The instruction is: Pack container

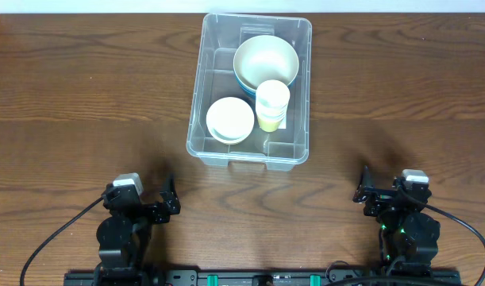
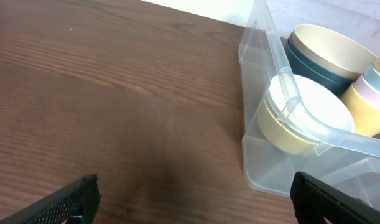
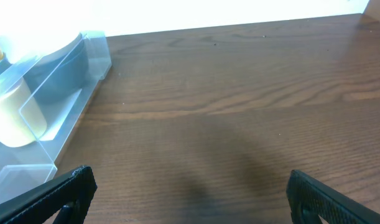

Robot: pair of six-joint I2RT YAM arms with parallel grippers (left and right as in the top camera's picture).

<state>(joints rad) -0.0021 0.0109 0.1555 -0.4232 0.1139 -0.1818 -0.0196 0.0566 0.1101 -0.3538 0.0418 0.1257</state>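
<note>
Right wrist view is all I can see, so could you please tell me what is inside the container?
Observer: The container holds a large bowl, a small bowl and a stack of cups.
Operator: Thank you; where does each one sit?
Observer: The large bowl is at the far end, the small bowl near-left, the cups near-right beside it.
Operator: Is the left gripper holding anything?
Observer: No, the left gripper is open over the table, short of the container.
</note>
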